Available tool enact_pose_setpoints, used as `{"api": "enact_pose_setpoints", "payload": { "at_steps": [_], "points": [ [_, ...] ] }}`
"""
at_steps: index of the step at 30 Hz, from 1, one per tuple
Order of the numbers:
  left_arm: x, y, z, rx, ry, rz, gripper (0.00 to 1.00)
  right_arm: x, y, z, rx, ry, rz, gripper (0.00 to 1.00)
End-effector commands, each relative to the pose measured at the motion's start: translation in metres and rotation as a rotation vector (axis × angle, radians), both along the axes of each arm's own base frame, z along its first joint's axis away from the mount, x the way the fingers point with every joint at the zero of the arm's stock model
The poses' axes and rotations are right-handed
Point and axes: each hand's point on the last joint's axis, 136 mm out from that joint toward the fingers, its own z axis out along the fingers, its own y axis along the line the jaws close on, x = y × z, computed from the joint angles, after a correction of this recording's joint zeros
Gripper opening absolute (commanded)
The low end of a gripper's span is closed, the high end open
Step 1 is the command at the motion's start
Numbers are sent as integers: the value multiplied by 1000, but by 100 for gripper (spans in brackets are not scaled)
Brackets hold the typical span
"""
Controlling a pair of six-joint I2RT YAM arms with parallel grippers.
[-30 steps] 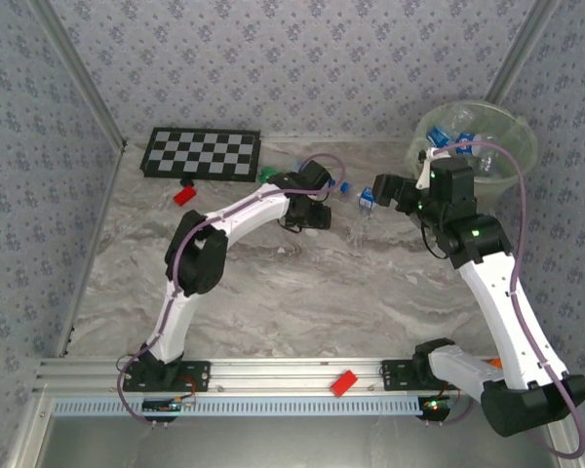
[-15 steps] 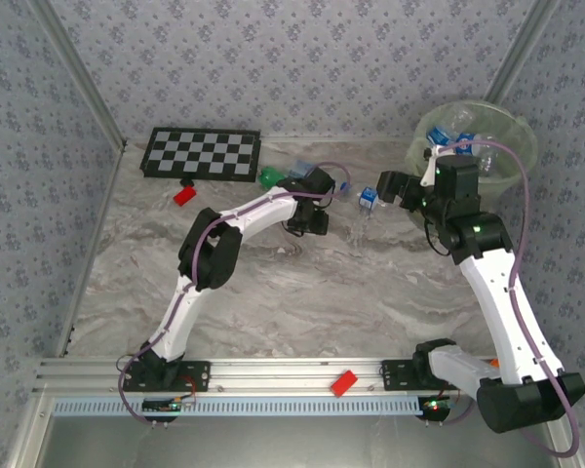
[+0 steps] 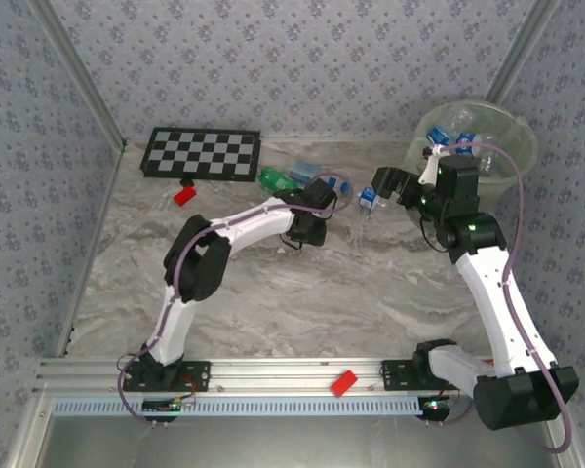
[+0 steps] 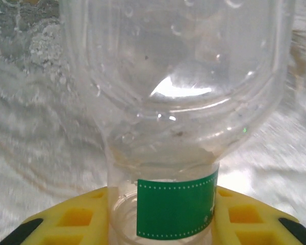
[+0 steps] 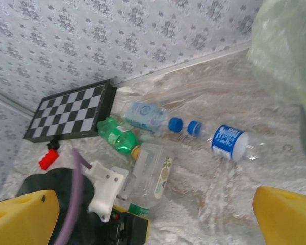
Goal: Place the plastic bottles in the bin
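Plastic bottles (image 5: 117, 135): three on table (image 5: 204, 204), one clamped in left jaws.

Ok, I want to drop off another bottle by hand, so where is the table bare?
Bare marble table lies between the two arms, down to the near rail, and left of the left arm, below the red block. The back strip from chequered board to bin is crowded: plastic bottles, left gripper, right gripper.
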Motion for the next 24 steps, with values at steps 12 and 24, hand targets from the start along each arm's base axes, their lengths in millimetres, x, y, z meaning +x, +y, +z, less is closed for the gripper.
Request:
{"api": "enact_pose_setpoints", "payload": {
  "at_steps": [12, 24],
  "points": [
    [-61, 2, 152, -207, -306, -162, 27, 16, 39, 12, 301, 45, 222, 87],
    [-84, 11, 175, -219, -345, -190, 26, 24, 117, 5, 405, 213, 524, 88]
  ]
}}
